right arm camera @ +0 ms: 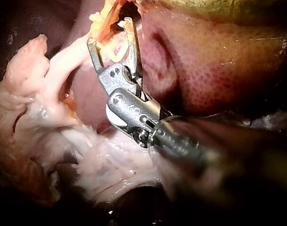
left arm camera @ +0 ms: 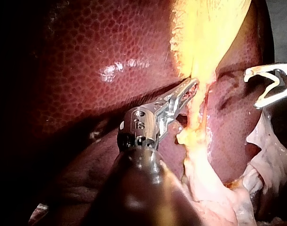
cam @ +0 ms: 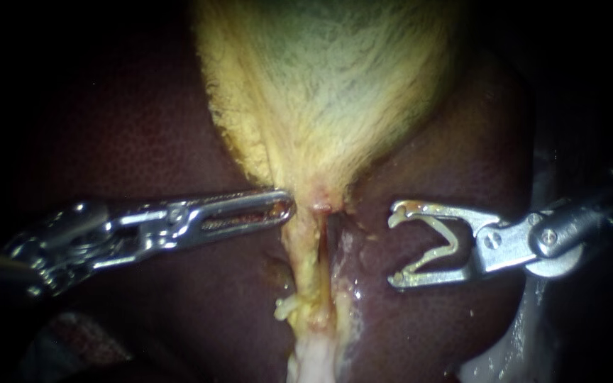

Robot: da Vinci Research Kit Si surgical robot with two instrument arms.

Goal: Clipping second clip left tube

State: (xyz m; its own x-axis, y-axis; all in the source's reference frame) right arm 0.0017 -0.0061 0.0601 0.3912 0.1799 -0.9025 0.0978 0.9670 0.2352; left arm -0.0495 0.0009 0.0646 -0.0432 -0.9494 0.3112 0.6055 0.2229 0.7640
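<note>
**Approach stage, one clip already on**

Endoscope: slim steel left instrument [cam: 286, 207], centre-left, jaws pinched on the yellow fatty edge [cam: 303, 216] below the green-yellow gallbladder [cam: 328, 85]. Steel right instrument [cam: 393, 247], centre-right, jaws spread wide, both seating 1 pale V-shaped clip [cam: 438, 245], apart from the yellow-coated left tube [cam: 305, 273], lower centre.
Left wrist: tube just beside its tip.
Right wrist: tube ahead; advance square, jaws still short of it.
Letters "IS" legible on the left instrument.
</note>
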